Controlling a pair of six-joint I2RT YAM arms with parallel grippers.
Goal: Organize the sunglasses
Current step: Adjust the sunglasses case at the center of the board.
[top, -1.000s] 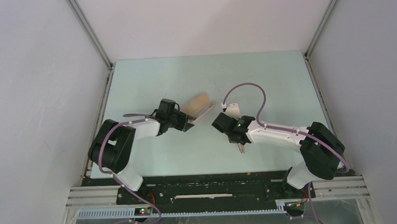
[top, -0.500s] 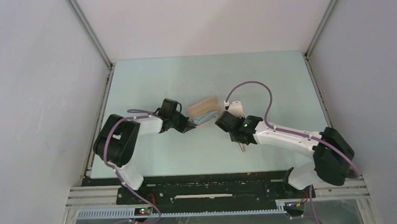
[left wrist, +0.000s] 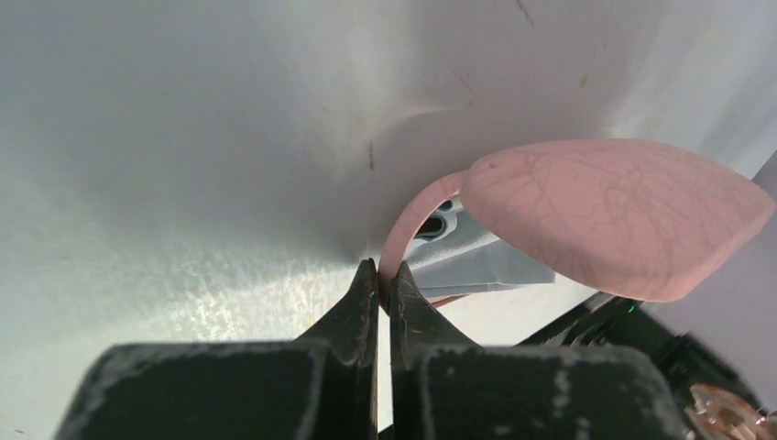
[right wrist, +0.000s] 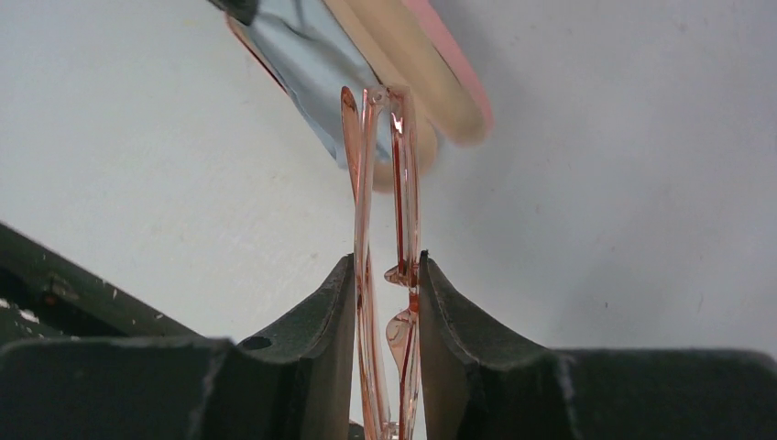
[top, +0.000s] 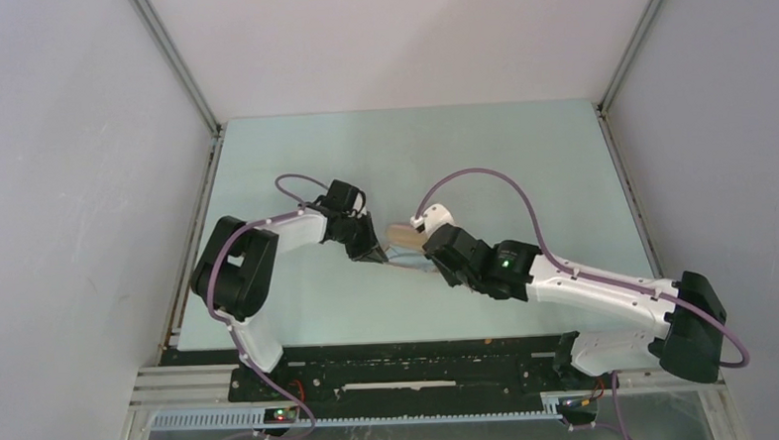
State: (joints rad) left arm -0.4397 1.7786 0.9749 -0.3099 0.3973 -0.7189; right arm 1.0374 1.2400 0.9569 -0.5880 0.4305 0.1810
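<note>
The sunglasses [right wrist: 385, 183] are folded, thin and orange-brown, and stand on edge between the pads of my right gripper [right wrist: 387, 266], which is shut on them. Their far end reaches the open pink case [right wrist: 431, 82], whose beige inside shows. A light blue cloth [right wrist: 302, 64] lies in the case. My left gripper [left wrist: 385, 280] is shut on the thin pink rim [left wrist: 412, 215] of the case, with the pink lid [left wrist: 623, 215] arching to its right. From above, the case [top: 403, 234] sits mid-table between the two grippers, partly hidden by the right gripper [top: 451, 252].
The pale green table [top: 522, 165] is walled by white panels on the left, right and back. A purple cable [top: 473, 177] loops above the right wrist. The arm bases and a black rail [top: 412, 373] run along the near edge.
My right arm has swung left with the sunglasses until they meet the case. My left gripper has shut on the case's rim and shifted a little toward the near edge.
</note>
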